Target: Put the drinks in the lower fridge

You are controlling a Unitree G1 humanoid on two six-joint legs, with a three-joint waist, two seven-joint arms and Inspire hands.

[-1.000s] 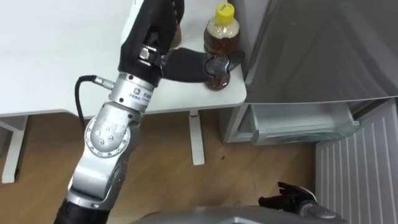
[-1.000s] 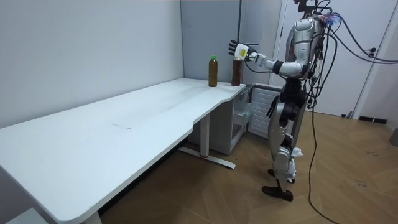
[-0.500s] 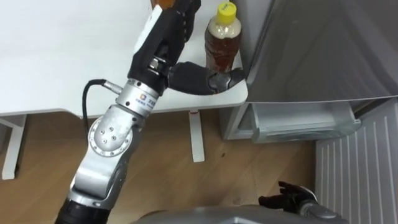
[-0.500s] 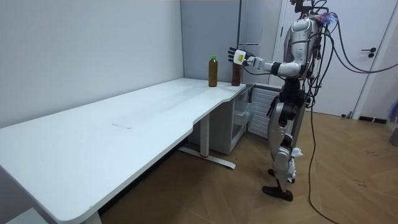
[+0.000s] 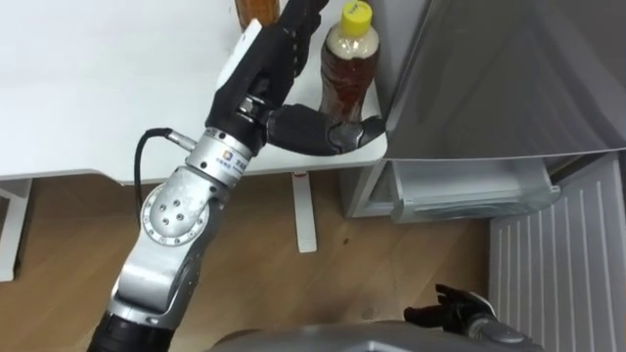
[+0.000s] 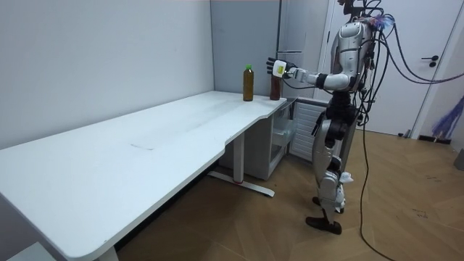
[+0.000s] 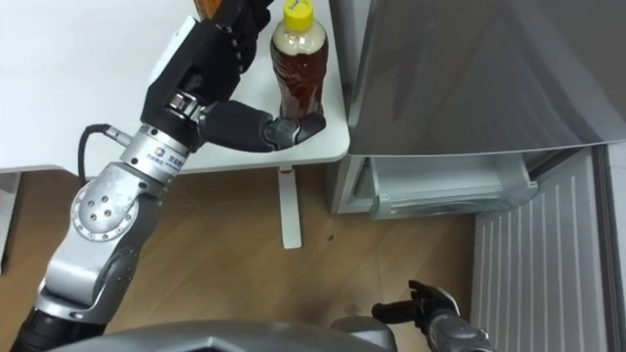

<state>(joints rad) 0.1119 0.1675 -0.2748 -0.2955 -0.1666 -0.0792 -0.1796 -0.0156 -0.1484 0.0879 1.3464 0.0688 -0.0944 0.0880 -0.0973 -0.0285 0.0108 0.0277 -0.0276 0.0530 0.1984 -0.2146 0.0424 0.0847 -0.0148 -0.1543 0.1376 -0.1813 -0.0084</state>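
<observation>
A brown tea bottle (image 5: 349,70) with a yellow cap stands upright at the right corner of the white table (image 5: 88,88). My left hand (image 5: 262,66) is stretched out along the bottle's left side with its fingers straight, and its thumb (image 5: 328,134) reaches across in front of the bottle's base. No finger is curled round the bottle. A second brown bottle (image 6: 248,82) with a green cap stands a little farther along the table. My right hand (image 5: 458,315) hangs low by my side with relaxed fingers. In the room view I stand at the table's end beside the fridge.
The grey fridge (image 5: 509,78) stands right next to the table's corner. Its lower compartment is open, showing a clear drawer (image 5: 474,191) and the ribbed inside of the door (image 5: 558,264). A table leg (image 5: 305,210) stands on the wooden floor below.
My left hand has moved lower along the bottle's left side, and its thumb now lies in front of the base. The bottle has stayed in place.
</observation>
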